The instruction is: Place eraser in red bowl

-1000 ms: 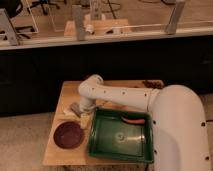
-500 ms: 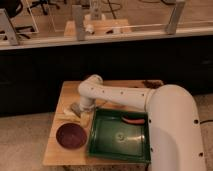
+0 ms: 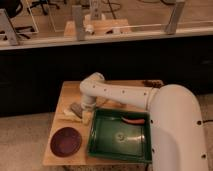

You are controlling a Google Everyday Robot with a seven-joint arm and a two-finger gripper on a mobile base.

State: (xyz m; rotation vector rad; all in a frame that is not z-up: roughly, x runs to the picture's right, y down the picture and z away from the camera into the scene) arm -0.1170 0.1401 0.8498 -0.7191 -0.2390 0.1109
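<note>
Grey eraser (image 3: pixel 75 107) is found near the table's (image 3: pixel 67 92) left edge, just beside the gripper (image 3: pixel 86 111), jaws apart; the approach is judged in hand, and a centred closing on it is called for next.

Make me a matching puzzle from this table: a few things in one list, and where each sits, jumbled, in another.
1 dark maroon round dish
2 green rectangular plastic tray
3 small flat grey eraser
4 gripper of the white arm

A middle to right of the wooden table
B front left corner
C just right of the eraser, low over the table
D left side, behind the dish

Pairs: 1-B, 2-A, 3-D, 4-C
</note>
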